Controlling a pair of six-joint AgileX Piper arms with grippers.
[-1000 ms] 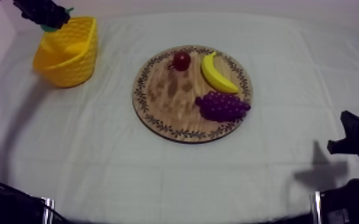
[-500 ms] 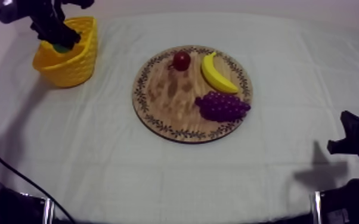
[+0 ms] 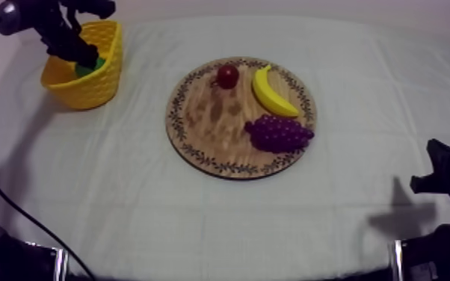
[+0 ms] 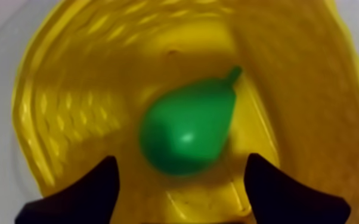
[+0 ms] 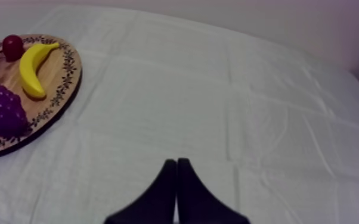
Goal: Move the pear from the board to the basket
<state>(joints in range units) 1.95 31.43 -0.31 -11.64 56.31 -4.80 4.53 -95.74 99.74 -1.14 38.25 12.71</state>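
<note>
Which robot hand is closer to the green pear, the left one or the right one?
Left. The left gripper hangs open just above the pear inside the yellow basket. The right gripper rests shut far off, low over the cloth past the wooden board.

A basket (image 3: pixel 87 88) left of the board (image 3: pixel 211 123) holds the pear (image 4: pixel 188 128).

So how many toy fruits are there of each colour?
Green: 1, the pear, in the yellow basket
Yellow: 1, the banana, on the wooden board
Purple: 1, the bunch of grapes, on the board
Red: 1, the small red fruit, on the board
Total: 4
</note>
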